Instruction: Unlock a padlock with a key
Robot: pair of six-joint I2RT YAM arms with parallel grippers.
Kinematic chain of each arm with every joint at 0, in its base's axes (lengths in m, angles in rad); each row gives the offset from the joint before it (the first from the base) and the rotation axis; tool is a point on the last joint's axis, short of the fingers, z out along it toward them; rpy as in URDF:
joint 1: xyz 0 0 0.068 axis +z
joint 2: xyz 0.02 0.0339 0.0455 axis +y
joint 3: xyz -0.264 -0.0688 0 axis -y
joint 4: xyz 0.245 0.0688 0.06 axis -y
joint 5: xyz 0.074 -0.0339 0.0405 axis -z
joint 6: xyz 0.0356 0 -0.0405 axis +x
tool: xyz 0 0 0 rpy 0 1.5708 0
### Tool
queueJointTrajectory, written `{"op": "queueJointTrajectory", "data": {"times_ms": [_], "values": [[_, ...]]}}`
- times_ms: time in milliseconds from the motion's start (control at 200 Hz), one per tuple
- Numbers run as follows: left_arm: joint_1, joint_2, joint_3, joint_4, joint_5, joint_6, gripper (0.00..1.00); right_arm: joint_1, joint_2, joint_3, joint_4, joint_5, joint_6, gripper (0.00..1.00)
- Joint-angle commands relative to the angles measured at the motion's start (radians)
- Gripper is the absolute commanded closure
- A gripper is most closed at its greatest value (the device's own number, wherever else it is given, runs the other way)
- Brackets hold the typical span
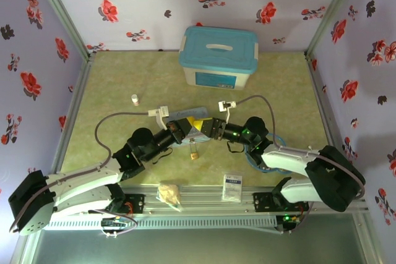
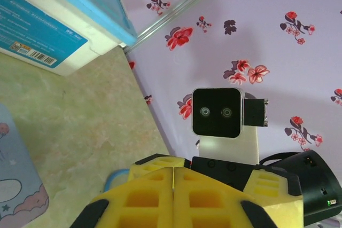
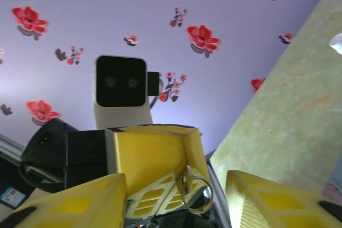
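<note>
The padlock (image 1: 194,152), a tiny brass block, lies on the green table just in front of the two grippers, and neither touches it. My left gripper (image 1: 199,123) (image 2: 173,185) is shut, its yellow fingers pressed together. The key (image 3: 184,184) is pinched at their tips, and its silver ring (image 3: 197,196) hangs out below. My right gripper (image 1: 208,127) (image 3: 175,181) faces it tip to tip and stands open, one finger on each side of the left gripper's fingers, with nothing held.
A white box with a blue lid (image 1: 218,54) stands at the back. A small white bottle (image 1: 135,99) is at the left. A pastel tin (image 2: 16,185) lies under the arms. A white packet (image 1: 232,187) and a crumpled bag (image 1: 168,193) sit near the front edge. Flowered walls enclose the table.
</note>
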Motion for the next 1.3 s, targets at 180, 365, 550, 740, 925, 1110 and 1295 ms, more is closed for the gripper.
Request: {"op": "queueJointTrajectory", "data": {"times_ms": [180, 365, 550, 740, 925, 1110, 1295], "values": [[0.010, 0.010, -0.010, 0.118, -0.008, 0.004, 1.00, -0.007, 0.080, -0.003, 0.234, -0.043, 0.091, 0.71], [0.013, -0.008, -0.022, 0.124, -0.022, 0.001, 1.00, -0.005, 0.087, -0.011, 0.235, -0.032, 0.087, 0.73], [0.012, 0.007, -0.029, 0.158, -0.019, -0.017, 1.00, -0.005, 0.104, 0.004, 0.234, -0.037, 0.088, 0.74], [0.015, 0.011, -0.029, 0.165, -0.021, -0.024, 1.00, -0.005, 0.099, -0.006, 0.235, -0.021, 0.074, 0.76], [0.014, 0.016, -0.032, 0.157, -0.021, -0.047, 1.00, -0.010, 0.094, -0.002, 0.234, 0.007, 0.062, 0.75], [0.014, 0.020, -0.040, 0.155, -0.014, -0.055, 1.00, -0.012, 0.095, 0.001, 0.235, 0.026, 0.057, 0.76], [0.014, 0.030, -0.057, 0.174, -0.019, -0.073, 1.00, -0.011, 0.113, 0.024, 0.234, 0.012, 0.064, 0.78]]}}
